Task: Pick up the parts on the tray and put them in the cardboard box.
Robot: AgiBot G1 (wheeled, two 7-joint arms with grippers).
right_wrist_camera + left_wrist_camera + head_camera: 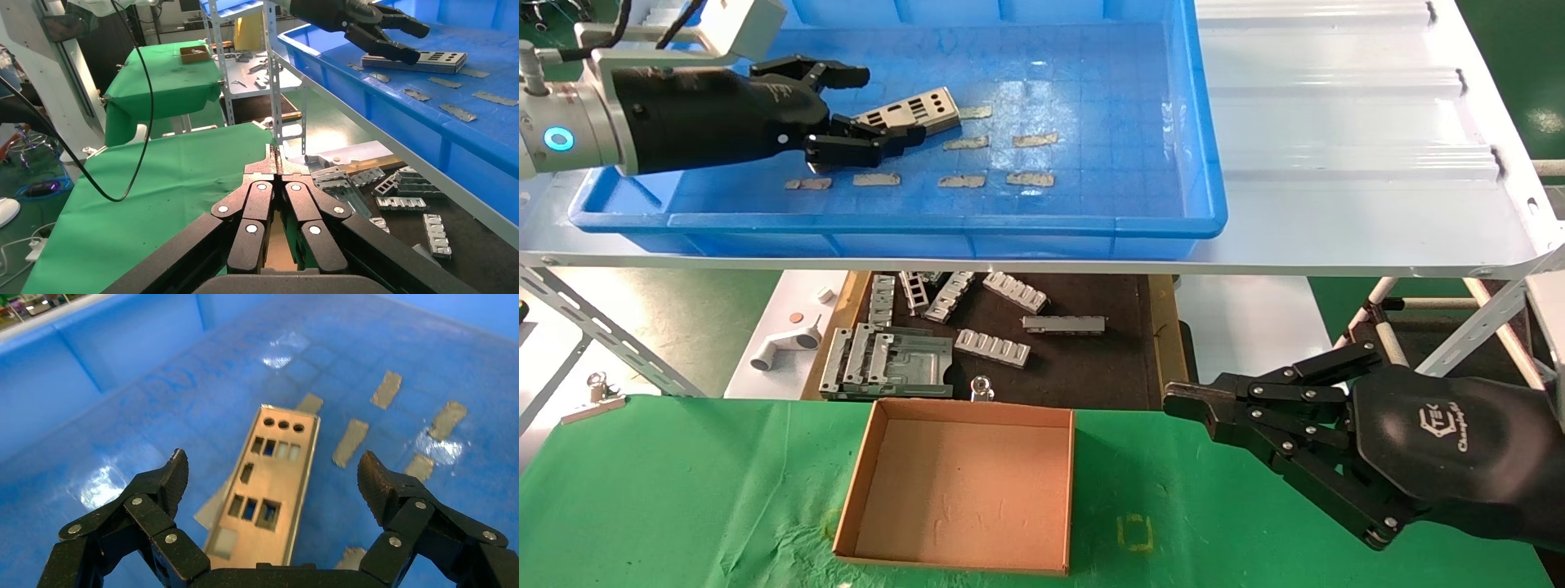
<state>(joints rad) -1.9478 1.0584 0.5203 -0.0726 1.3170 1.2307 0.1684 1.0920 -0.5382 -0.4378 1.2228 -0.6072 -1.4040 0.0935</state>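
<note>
Cardboard box (960, 490) on green cloth (682, 490)

Green-clothed table (682, 490), white metal shelf (1336, 163) above, green floor (1516, 73) beyond.

- Tray (1205, 122): bright blue, with a grid pattern on its floor.
- Plate (263, 490): silver, punched with round and rectangular cutouts.
- Tape strips (1034, 140): dull grey-tan.
- Box (960, 490): plain brown.
- Cloth (682, 490): green, with faint yellow marks.
- Mat (1091, 359): dark, with tan edges.
- Brackets (993, 347): grey, ribbed.
- Left gripper (866, 106) and right gripper (1177, 400): black.
</note>
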